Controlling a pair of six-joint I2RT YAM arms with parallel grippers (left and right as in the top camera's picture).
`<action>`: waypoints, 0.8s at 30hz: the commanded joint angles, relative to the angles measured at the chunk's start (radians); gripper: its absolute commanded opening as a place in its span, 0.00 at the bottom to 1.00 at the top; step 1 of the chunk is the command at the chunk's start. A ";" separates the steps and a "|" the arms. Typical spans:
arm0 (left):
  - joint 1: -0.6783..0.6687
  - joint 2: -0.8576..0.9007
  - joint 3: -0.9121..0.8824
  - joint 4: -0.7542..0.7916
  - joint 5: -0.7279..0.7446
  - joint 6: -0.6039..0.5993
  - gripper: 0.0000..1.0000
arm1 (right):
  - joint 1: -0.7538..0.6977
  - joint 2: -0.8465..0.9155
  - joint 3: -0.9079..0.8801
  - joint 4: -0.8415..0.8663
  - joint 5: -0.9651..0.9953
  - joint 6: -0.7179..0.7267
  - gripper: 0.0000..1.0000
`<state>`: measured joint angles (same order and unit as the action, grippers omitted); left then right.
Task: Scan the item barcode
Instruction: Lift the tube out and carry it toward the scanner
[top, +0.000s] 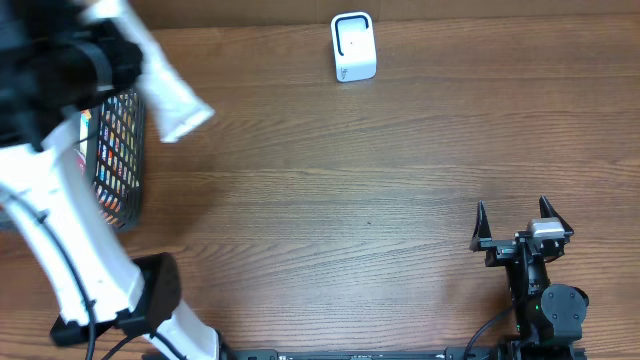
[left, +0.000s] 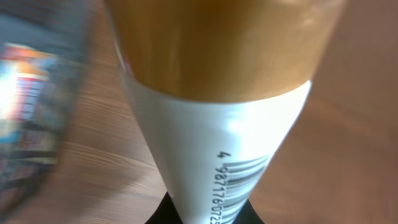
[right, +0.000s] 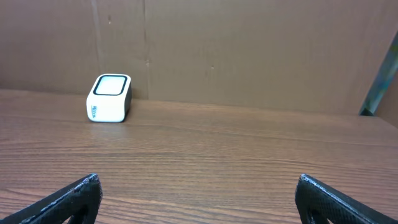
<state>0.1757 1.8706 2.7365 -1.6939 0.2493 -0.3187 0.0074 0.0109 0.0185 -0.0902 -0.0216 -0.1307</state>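
At the far left, a wire basket (top: 118, 165) of bright packets sits just beneath and beside the left gripper (top: 112, 55). That hand hangs above the basket's back corner with its jaws shut tight on a soft tube (top: 176, 100), so the item to be scanned is held in the air, not resting on the table.

In the overhead view the tube's long axis runs out from the hand on a slant, backward and to its right. The flat crimped end is farthest from the fingers. In the left wrist view the tube is gold at one end and white nearer the fingers. The barcode (left: 244, 180) is printed lengthwise on the white part, close to the grip, on the side facing the wrist camera.

The scanner (top: 353, 47), a small white box with a dark-rimmed window, stands on the table off to the right of this hand, well apart from it. It is about level with the hand near the back edge. The tube's free end points only partly that way.

Far right, the right gripper (top: 520, 232) is held above the table with its fingers spread wide and nothing between them. From it the scanner lies ahead and to the left, also well apart.

The two hands look about equally far from the scanner, but the left one has the tube. The next move looks like a carry to the right, turning the barcode side toward the window.
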 joint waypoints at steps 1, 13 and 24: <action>-0.177 0.038 -0.064 0.005 -0.010 -0.038 0.04 | 0.005 -0.008 -0.010 0.006 0.002 0.003 1.00; -0.586 0.343 -0.578 0.194 -0.126 -0.121 0.04 | 0.005 -0.008 -0.010 0.006 0.002 0.003 1.00; -0.638 0.505 -0.594 0.241 -0.128 -0.098 0.17 | 0.005 -0.008 -0.010 0.006 0.002 0.003 1.00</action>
<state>-0.4713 2.3848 2.1181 -1.4418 0.1295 -0.4618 0.0071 0.0109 0.0185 -0.0902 -0.0219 -0.1307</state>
